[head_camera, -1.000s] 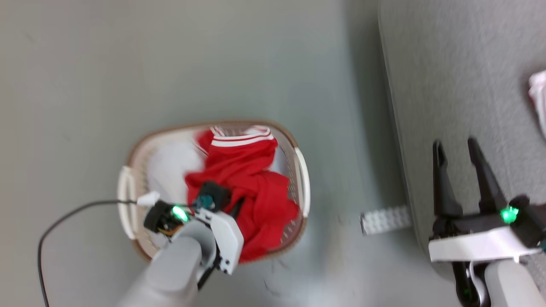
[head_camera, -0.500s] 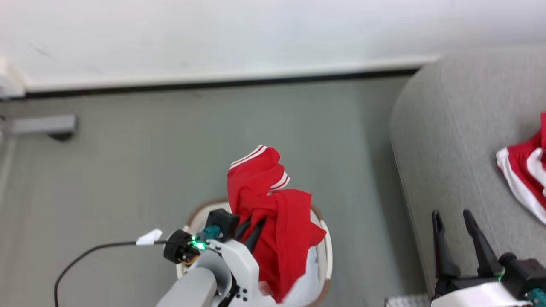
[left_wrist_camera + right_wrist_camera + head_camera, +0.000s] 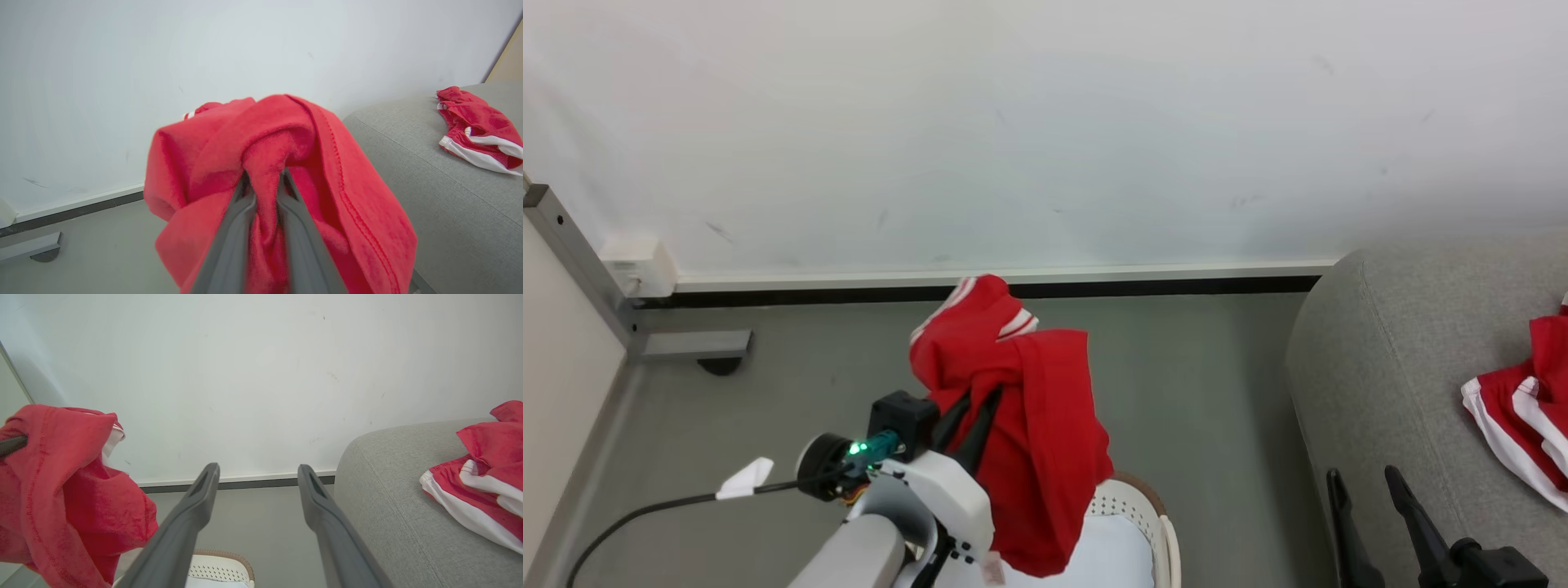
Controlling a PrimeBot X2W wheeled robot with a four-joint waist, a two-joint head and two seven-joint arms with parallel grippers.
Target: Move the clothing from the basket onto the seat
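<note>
In the head view, your left gripper (image 3: 976, 408) was clamped on a red garment (image 3: 1033, 441), with both dark fingers buried in a bunched fold high in the cloth. The garment hung well apart from the sofa (image 3: 1388, 367), out past its rounded end. The laundry basket (image 3: 1168, 531) sat below the cloth, on the side nearer the sofa, and showed a pale bottom. The garment's long axis ran up and down. Its white-striped band was at the top and tipped away from the sofa, and the loose tail pointed down at the basket. Your right gripper (image 3: 1362, 475) was spread and empty at the sofa's near edge. A second red garment (image 3: 1515, 400) with white trim lay on the sofa.

In the left wrist view, the left gripper (image 3: 264, 179) had its jaws pinched on a narrow twist of the red garment (image 3: 322, 139), and cloth spilled down on both sides of them. The sofa (image 3: 429, 171) rose beyond the cloth, and the second red garment (image 3: 474, 122) rested on its top.

In the right wrist view, the right gripper (image 3: 258, 469) was wide apart with nothing between its fingers. The red garment (image 3: 61, 482) hung far from the sofa (image 3: 388, 490), and the basket's (image 3: 222, 559) brown rim lay between the two.

You would likely have found this cloth light, limp and textured rather than slick. It seemed apt to swing and trail rather than slip, so the tail might catch on the sofa's edge. A thick gathered fold, or the striped band, looked the surest place to take hold.
</note>
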